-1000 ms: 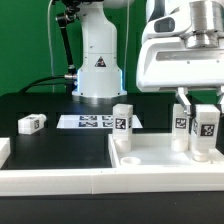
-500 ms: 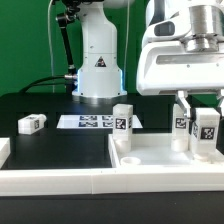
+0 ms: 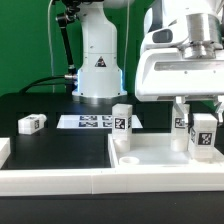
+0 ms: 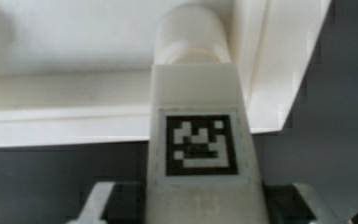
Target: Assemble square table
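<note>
The white square tabletop [image 3: 160, 152] lies on the black table at the exterior view's right. Two tagged white legs stand upright on it: one at its back-left corner [image 3: 122, 121], one further right [image 3: 181, 120]. My gripper [image 3: 201, 112] is shut on a third tagged leg [image 3: 204, 136] and holds it upright over the tabletop's right side. Whether its foot touches the slab is hidden. In the wrist view the held leg [image 4: 197, 120] runs out between my fingers [image 4: 105, 200] toward the tabletop [image 4: 69, 90]. A fourth leg [image 3: 31, 123] lies loose at the exterior view's left.
The marker board [image 3: 88, 122] lies flat behind the tabletop, in front of the robot base [image 3: 97, 70]. A long white rail wall [image 3: 60, 181] runs along the front, and another piece of it [image 3: 3, 150] shows at the left edge.
My gripper, with the leg in it, has shifted a little downward. The tabletop and the two legs standing on it have shifted slightly left; the loose leg has not moved.
</note>
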### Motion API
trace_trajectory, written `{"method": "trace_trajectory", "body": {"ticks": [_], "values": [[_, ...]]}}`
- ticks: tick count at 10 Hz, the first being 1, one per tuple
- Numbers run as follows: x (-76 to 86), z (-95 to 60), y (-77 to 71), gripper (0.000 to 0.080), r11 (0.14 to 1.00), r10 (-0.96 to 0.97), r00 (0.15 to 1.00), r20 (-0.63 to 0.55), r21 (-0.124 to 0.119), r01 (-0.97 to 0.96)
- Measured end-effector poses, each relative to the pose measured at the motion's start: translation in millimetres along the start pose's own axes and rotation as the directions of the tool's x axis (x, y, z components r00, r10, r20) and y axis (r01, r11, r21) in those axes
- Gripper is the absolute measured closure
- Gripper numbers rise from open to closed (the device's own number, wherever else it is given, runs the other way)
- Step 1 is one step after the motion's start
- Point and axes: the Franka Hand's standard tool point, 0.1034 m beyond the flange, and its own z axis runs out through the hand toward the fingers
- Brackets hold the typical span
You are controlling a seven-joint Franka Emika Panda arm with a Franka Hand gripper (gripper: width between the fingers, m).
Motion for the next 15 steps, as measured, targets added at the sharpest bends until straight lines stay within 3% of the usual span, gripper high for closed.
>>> {"method": "trace_trajectory", "body": {"ticks": [3,4,5,6,7,9,12,15], "values": [[-1.3,-0.4,2.6,0.0508,1.000,-0.002,1.000,-0.020,-0.002,0.002],[-1.3,-0.4,2.7,0.0411,1.000,-0.003,1.000,-0.020,-0.002,0.003],[-1.3,-0.4,2.7,0.0232,1.000,-0.005,1.000,-0.020,-0.002,0.005],[-1.3,-0.4,2.7,0.0232,1.000,-0.007,1.000,-0.020,-0.002,0.007],[-1.3,-0.4,2.7,0.0167,1.000,-0.010,1.000,-0.020,-0.002,0.010],[-1.2,-0.5,2.7,0.0151,1.000,-0.016,1.000,-0.020,-0.002,0.016],[11.2,-12.6,6.5,0.0150,0.999,-0.048,0.999,-0.024,0.001,0.048],[9.9,-8.0,10.8,0.0150,0.999,-0.054,0.999,0.004,-0.004,0.054]]}}
